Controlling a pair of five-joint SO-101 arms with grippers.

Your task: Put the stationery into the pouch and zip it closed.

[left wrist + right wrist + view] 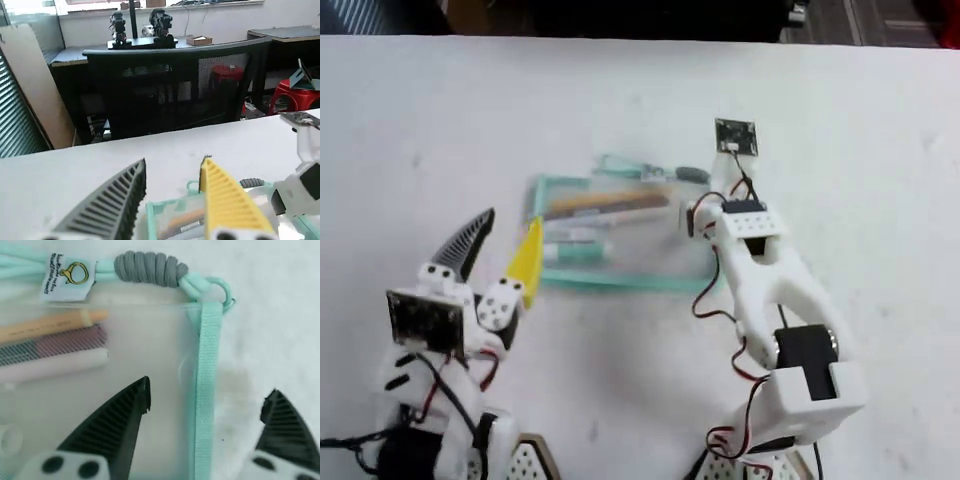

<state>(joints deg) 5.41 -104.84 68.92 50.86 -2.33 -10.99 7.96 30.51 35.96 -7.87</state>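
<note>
At tabletop (420,120) centre, the pouch (620,240) already holds the stationery (605,205). The right hand (209,389), released, straddles its 3 o'clock edge, and the left hand (510,222) is spread at 8 o'clock. Whether it is zipped shut is unclear.

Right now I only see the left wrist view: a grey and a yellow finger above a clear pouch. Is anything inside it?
Observer: Yes. The right wrist view shows a tan pencil, a striped pen and a pale stick lying side by side inside the pouch.
Operator: Where is the other arm?
Observer: The right gripper is open and straddles the pouch's mint edge band, one side over the clear wall, the other over the bare table.
</note>
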